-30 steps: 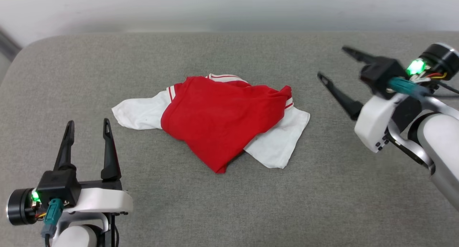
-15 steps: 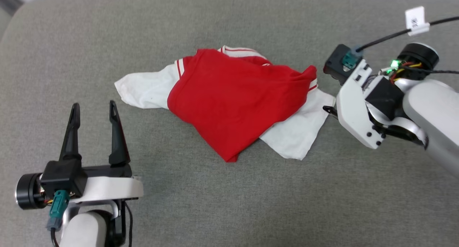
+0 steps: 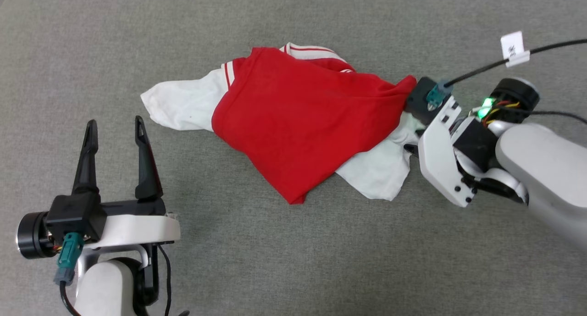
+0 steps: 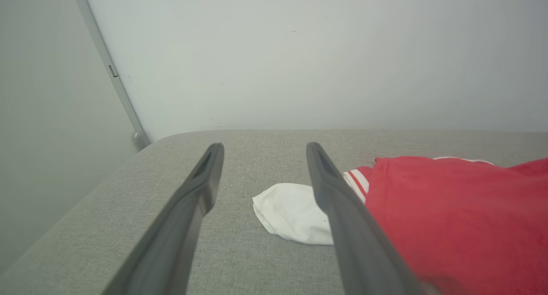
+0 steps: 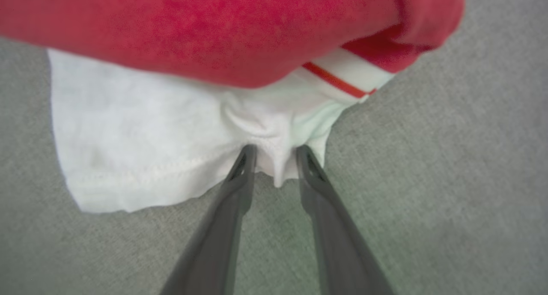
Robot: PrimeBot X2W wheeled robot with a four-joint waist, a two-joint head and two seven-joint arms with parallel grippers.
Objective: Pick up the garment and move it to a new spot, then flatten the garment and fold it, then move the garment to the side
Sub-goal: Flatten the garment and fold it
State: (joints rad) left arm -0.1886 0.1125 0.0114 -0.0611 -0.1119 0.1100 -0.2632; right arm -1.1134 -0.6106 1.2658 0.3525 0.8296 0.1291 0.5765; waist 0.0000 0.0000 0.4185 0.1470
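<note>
Head view: the garment [image 3: 293, 128] lies crumpled on the grey cushion [image 3: 293, 261], ahead and to the right of the left gripper [image 3: 114, 122]. Its jaws are spread and empty, arm low, fingers forward. Right forearm [image 3: 541, 169] angles in, wrist tipped down.

Left wrist view: cloth just beyond the right-hand finger.

Right wrist view: right gripper [image 5: 274, 151] pinches a bunched fold of white sleeve [image 5: 141, 132]. Soft, light, limp; likely trails when lifted. Hem seems a fair hold.

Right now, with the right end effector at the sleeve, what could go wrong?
The right end effector pinches only a small pucker of the garment's white sleeve, so it may slip out on lifting. Lifted by one sleeve, the crumpled garment would likely hang bunched. The left end effector sits open, apart from it.
</note>
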